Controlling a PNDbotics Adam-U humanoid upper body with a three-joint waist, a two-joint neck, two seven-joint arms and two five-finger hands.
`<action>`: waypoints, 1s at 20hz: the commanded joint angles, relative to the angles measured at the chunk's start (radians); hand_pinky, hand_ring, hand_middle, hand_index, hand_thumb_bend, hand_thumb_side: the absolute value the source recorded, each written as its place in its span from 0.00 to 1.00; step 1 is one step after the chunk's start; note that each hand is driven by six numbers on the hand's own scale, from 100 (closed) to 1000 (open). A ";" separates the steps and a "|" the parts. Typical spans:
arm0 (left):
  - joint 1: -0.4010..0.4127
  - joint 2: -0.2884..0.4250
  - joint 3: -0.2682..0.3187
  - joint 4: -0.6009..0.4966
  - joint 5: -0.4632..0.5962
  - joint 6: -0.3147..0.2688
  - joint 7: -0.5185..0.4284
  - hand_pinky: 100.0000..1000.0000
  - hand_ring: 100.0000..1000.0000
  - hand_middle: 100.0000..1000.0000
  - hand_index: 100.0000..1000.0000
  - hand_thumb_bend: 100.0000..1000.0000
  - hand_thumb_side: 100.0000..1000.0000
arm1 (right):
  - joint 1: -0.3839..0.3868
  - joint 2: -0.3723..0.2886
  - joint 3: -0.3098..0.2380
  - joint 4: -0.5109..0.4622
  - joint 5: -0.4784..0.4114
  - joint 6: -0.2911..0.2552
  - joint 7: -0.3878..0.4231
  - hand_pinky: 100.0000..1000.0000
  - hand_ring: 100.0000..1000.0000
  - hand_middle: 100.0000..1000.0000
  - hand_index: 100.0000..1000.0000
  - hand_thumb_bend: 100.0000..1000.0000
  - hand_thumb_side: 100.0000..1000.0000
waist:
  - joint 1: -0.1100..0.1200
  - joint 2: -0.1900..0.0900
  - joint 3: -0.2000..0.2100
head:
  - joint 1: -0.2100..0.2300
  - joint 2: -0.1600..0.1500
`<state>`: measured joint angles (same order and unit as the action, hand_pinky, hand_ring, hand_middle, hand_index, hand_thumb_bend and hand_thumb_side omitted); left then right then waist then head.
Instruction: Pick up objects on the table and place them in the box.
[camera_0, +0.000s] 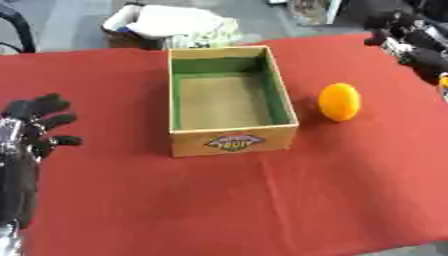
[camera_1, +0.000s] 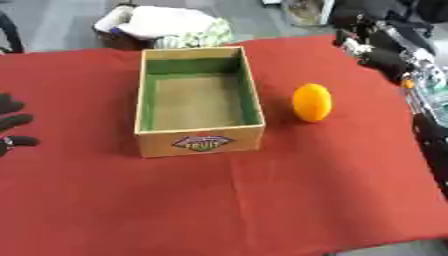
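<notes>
An orange round fruit (camera_0: 339, 101) lies on the red tablecloth, just right of the box. The box (camera_0: 283, 102) is an open wooden crate with green inner walls and a fruit label on its front; nothing lies inside it. My left hand (camera_0: 33, 125) hovers at the left edge, open with fingers spread, well away from the box. My right hand (camera_1: 372, 44) is at the upper right, above the far right part of the table, beyond the fruit and apart from it; its fingers are blurred and bunched.
The red cloth (camera_0: 262, 200) covers the whole table. Behind the far edge stands a basket with white cloth (camera_0: 166, 25). My right forearm (camera_1: 429, 100) runs along the right edge.
</notes>
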<state>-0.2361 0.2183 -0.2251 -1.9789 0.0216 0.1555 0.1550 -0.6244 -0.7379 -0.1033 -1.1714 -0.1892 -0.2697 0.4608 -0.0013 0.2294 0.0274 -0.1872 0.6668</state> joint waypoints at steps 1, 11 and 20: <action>-0.003 0.004 0.005 -0.021 -0.001 0.001 0.000 0.57 0.75 0.71 0.82 0.03 1.00 | -0.027 -0.053 0.001 0.020 0.065 -0.038 0.003 0.87 1.00 0.86 0.87 0.00 0.21 | -0.003 -0.018 0.000 | 0.001 -0.007; -0.002 0.004 0.004 -0.021 0.000 0.003 -0.001 0.57 0.75 0.71 0.82 0.03 1.00 | -0.078 -0.067 0.040 0.028 0.324 -0.167 -0.004 0.92 1.00 0.88 0.89 0.00 0.09 | -0.005 -0.019 0.004 | -0.002 -0.004; -0.001 0.004 0.002 -0.021 0.000 0.004 -0.002 0.57 0.75 0.71 0.82 0.03 1.00 | -0.130 -0.038 0.076 0.113 0.518 -0.234 0.015 0.94 1.00 0.89 0.90 0.00 0.17 | -0.004 -0.019 0.007 | -0.003 -0.004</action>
<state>-0.2317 0.2183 -0.2253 -1.9789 0.0216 0.1580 0.1527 -0.7338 -0.7511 -0.0248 -1.0637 0.3029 -0.4941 0.4731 -0.0024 0.2287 0.0346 -0.1878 0.6667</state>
